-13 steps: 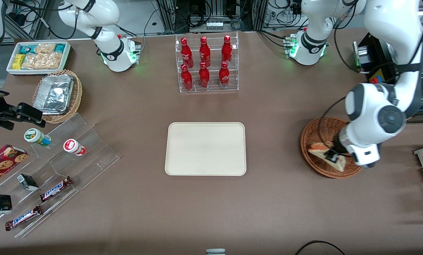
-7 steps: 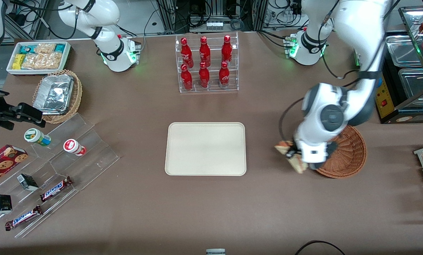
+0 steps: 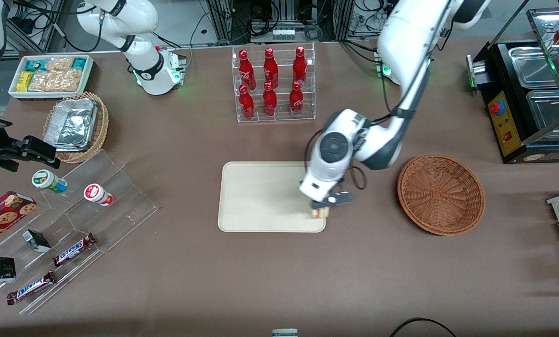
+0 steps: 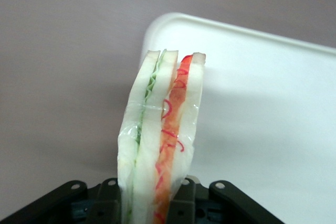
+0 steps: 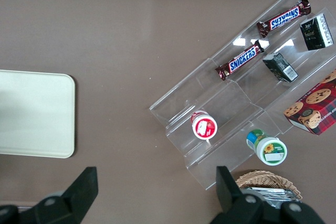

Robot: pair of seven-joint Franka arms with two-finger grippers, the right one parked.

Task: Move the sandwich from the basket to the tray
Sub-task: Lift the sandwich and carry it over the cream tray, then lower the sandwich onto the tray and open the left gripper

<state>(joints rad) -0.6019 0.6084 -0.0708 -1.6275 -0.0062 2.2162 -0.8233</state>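
the gripper [image 3: 323, 206] pinches the sandwich [image 4: 160, 140] above the tray [image 3: 260, 196] corner nearest the basket [image 3: 440, 194]. released here, it risks toppling over the rim onto the table.

Brown table [image 3: 270, 281]. Tray [image 3: 256, 196] centre frame; basket [image 3: 440, 194] at right; bottle rack [image 3: 274, 84] upper centre; acrylic steps [image 3: 87, 210] lower left. Gripper [image 3: 323, 206] over tray's corner.
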